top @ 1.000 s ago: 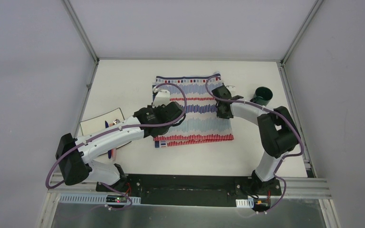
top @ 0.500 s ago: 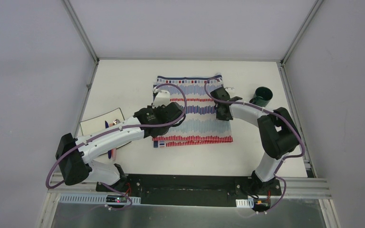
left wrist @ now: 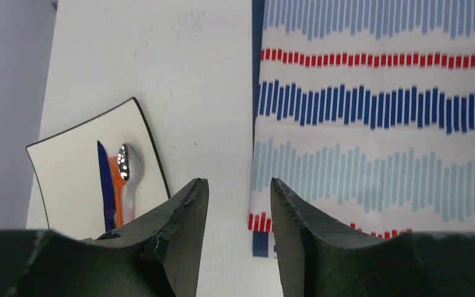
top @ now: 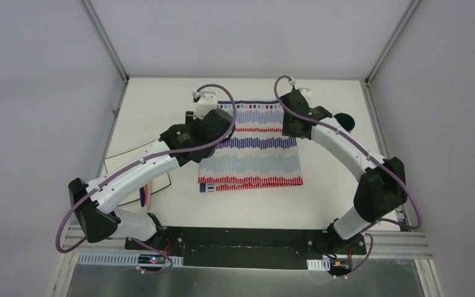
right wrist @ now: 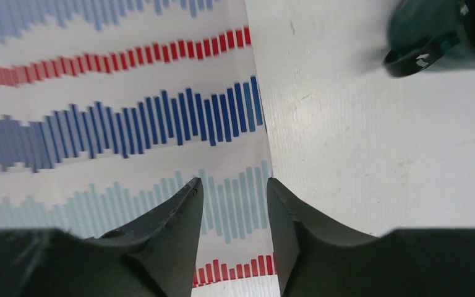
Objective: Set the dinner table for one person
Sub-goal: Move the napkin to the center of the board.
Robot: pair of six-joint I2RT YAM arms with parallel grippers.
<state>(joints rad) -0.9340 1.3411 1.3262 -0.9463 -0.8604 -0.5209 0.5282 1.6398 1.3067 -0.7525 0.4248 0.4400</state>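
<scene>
The big flat white dinner table (top: 161, 117) sits under everything, with grey rails round it. The red, blue and white striped cloth (top: 256, 148) lies flat in the middle, so I think the mat step is done. The left claw (left wrist: 238, 185) and the right claw (right wrist: 232, 185) hang over its side edges, both spread apart and pinching nothing. Next I think comes the white square plate (left wrist: 68, 167), which is off to the left, not on the cloth. The left arm must reach it and grab its rim with care, as things lie on it. I count 1 cloth, 1 plate, 1 blue knife (left wrist: 104, 179), 1 orange fork (left wrist: 117, 185), 1 shiny spoon (left wrist: 130, 167), and 1 dark green cup (right wrist: 433, 37) to the right.
</scene>
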